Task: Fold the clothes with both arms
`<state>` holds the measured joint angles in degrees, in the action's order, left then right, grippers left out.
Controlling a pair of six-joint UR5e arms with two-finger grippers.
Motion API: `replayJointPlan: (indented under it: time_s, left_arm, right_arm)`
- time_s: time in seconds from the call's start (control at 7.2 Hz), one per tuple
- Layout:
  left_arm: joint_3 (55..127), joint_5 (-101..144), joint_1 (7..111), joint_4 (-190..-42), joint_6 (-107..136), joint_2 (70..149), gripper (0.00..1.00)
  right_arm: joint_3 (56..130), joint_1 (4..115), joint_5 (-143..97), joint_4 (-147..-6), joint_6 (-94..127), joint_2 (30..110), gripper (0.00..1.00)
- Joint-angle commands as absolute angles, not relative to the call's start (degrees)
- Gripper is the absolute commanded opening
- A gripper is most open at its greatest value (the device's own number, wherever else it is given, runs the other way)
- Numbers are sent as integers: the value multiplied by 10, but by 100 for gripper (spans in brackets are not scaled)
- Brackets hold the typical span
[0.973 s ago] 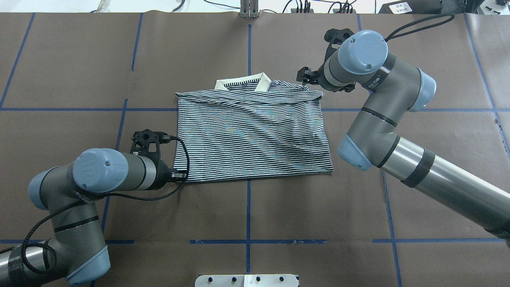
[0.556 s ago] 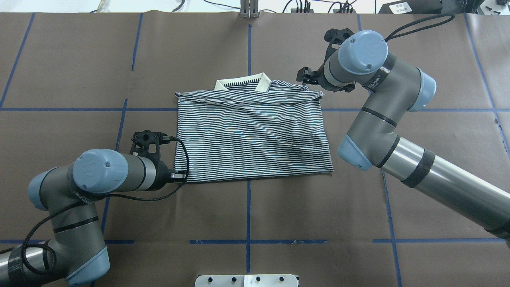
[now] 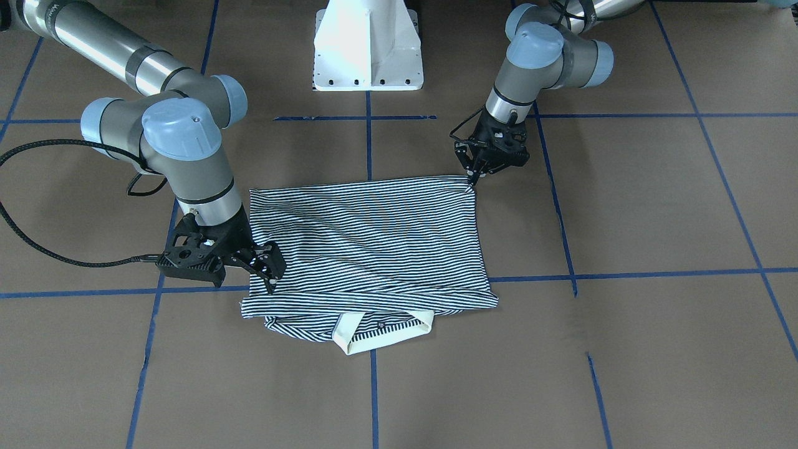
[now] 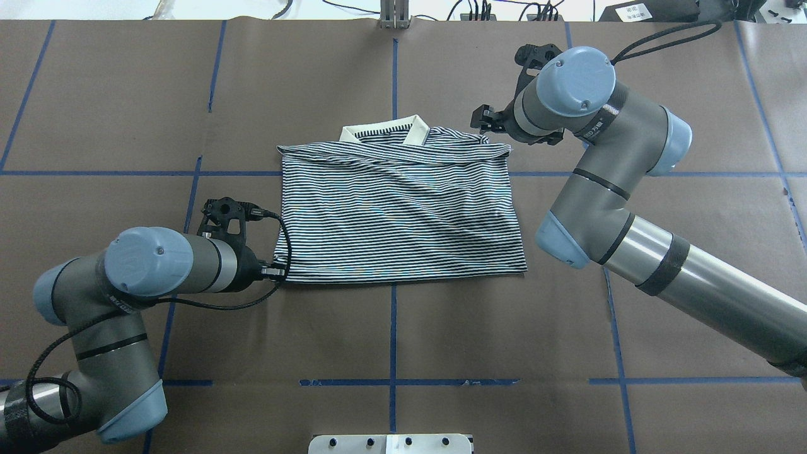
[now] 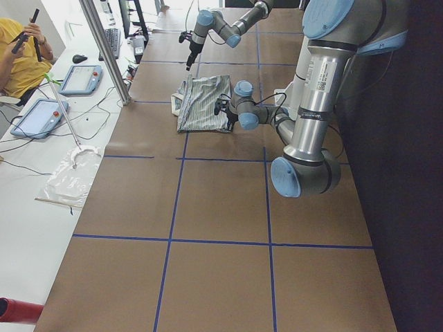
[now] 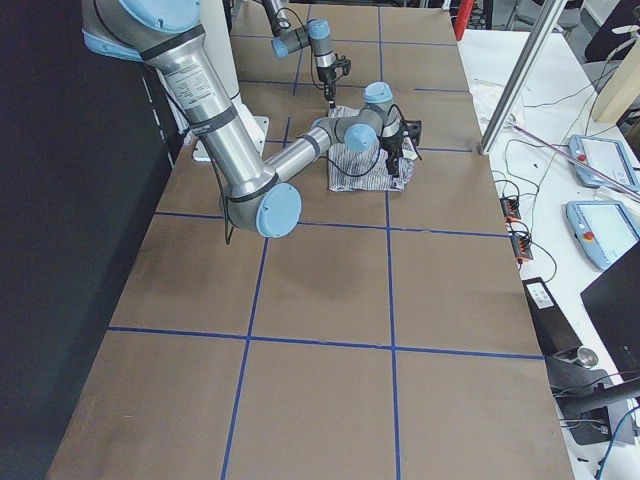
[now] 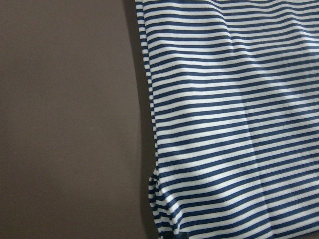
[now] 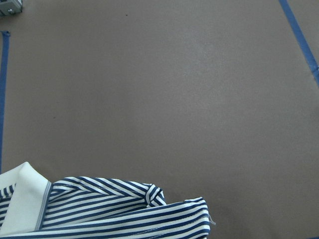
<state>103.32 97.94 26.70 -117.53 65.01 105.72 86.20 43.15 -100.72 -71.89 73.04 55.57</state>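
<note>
Collar [image 8: 25, 199]: R wrist cam, not L

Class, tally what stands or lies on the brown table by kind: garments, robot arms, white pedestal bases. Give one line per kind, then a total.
striped polo shirt: 1
robot arms: 2 (left arm, right arm)
white pedestal base: 1
Total: 4
</note>
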Motion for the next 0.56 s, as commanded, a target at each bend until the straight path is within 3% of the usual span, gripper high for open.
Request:
replayJointPlan:
  time_s: [0.0,0.14,0.28,0.42]
  left_arm:
    - [1012,981,322,-1174,570,1058,0]
    - [1003,981,333,-1176,547,1058,83]
    - [1012,982,334,-1176,537,1060,100]
    - [1012,983,333,-1177,534,1062,100]
  right_arm:
    - [861,434,-1007,-719,730,557,100]
    - [862,435,-1007,-719,730,556,100]
    - [862,435,-1008,-719,730,556,100]
    - [861,437,-1011,-719,730,556,100]
